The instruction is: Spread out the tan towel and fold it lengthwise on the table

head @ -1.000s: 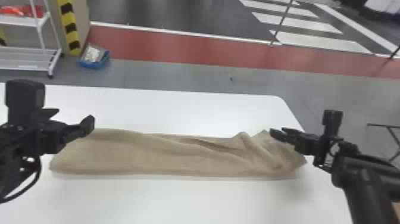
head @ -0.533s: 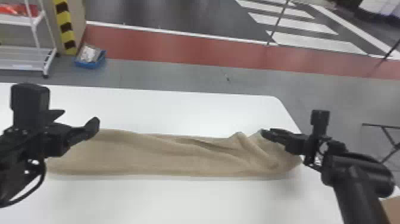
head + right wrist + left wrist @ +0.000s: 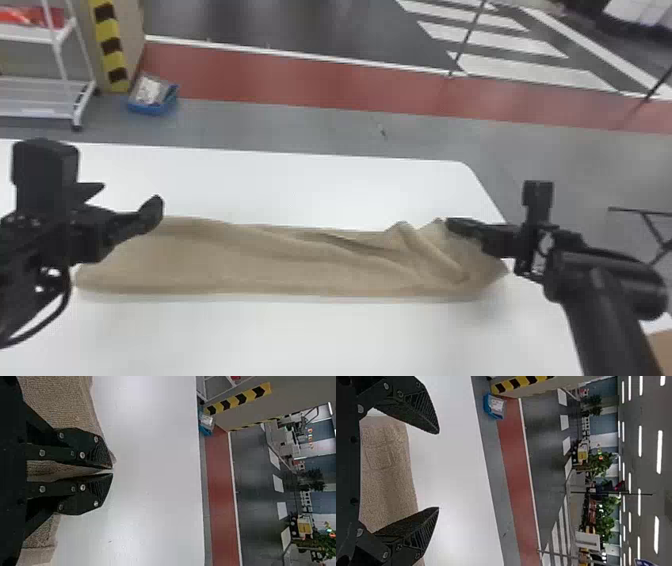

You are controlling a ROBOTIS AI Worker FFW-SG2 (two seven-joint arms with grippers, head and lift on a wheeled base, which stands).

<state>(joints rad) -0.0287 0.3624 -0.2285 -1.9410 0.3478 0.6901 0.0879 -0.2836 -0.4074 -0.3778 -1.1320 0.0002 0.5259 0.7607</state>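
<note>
Tan towel (image 3: 280, 265) in play, folks, lying as a long strip from nine o'clock across to three on the white table (image 3: 300, 335), its near edge fairly straight along the six o'clock side. Folds bunch up toward three! Over at ten o'clock, here's the left hand (image 3: 131, 196), fingers spread wide near that end. Across between two and three, the right hand (image 3: 450, 226) has its fingers pressed together, pinching the towel at its far corner. Past the table, a blue bin (image 3: 152, 107) sits at eleven, a white rack (image 3: 60, 36) at ten. Farther out, pale floor stripes (image 3: 530, 67) at one!
</note>
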